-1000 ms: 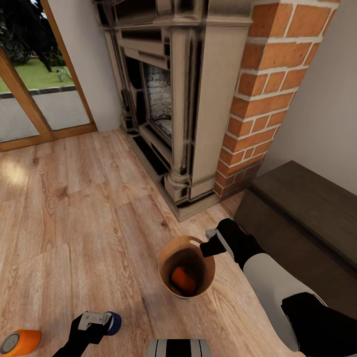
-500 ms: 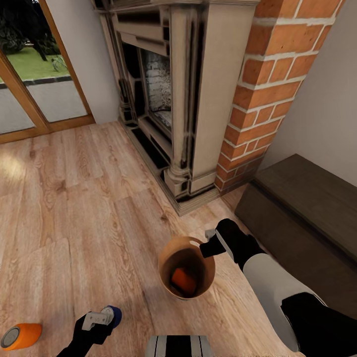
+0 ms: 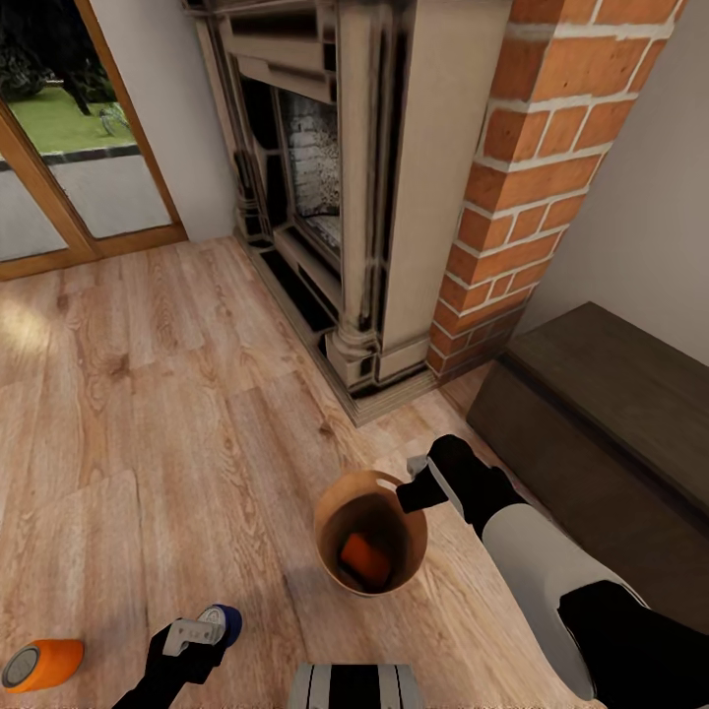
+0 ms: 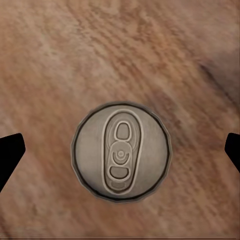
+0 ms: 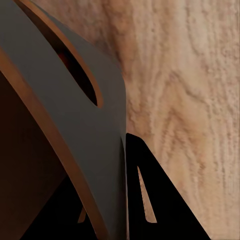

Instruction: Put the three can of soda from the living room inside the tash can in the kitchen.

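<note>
The tash can (image 3: 331, 509), grey outside and brown inside, is tilted over the wood floor, and my right gripper (image 3: 414, 485) is shut on its rim. Its grey wall (image 5: 85, 145) runs between that gripper's fingers (image 5: 150, 200). One orange can of soda (image 3: 364, 556) lies inside it. A blue can of soda (image 3: 225, 623) stands upright on the floor. My left gripper (image 3: 192, 635) hangs open right above it, and the silvery top (image 4: 121, 151) sits centred between the wide-spread fingertips (image 4: 10, 155). Another orange can of soda (image 3: 39, 665) stands upright at the far left.
This is the living room: the ornate fireplace (image 3: 335, 197) and red-brick chimney (image 3: 532, 177) stand ahead. A long dark low cabinet (image 3: 611, 414) runs along the right, close to my right arm. Wood-framed glass doors (image 3: 59, 167) are at the back left.
The whole view has shifted slightly, so the camera has moved. My left gripper has turned a little over the blue can. My right gripper still holds the tash can.
</note>
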You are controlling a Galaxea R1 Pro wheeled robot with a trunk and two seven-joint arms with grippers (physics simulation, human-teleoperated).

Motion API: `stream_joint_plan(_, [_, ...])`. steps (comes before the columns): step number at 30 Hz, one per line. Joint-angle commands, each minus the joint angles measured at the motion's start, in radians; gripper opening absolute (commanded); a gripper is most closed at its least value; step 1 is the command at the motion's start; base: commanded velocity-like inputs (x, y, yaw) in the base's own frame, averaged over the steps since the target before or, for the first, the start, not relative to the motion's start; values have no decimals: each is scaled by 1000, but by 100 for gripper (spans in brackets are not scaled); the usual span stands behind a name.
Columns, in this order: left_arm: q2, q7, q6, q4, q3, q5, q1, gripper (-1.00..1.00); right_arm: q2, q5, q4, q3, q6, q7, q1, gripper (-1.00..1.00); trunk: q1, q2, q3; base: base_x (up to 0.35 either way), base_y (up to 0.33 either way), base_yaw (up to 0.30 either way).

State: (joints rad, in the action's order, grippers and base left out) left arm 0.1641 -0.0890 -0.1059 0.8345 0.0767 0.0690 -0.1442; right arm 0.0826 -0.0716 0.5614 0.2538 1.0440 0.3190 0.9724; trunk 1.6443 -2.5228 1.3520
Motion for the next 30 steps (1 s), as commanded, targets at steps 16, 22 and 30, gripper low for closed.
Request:
stream_joint_plan(16, [1, -1, -1, 1, 1, 0, 0, 100, 0, 27, 0, -1, 3, 5, 0, -100, 1, -1, 12, 22, 0, 0])
stream_joint_plan(22, [0, 0, -1, 2, 1, 0, 0, 100, 0, 27, 0, 0, 3, 5, 0, -100, 1, -1, 12, 129, 0, 0])
stream_joint_plan(30, [0, 0, -1, 20, 0, 0, 0, 100, 0, 27, 0, 0, 3, 5, 0, -100, 1, -1, 12, 16, 0, 0])
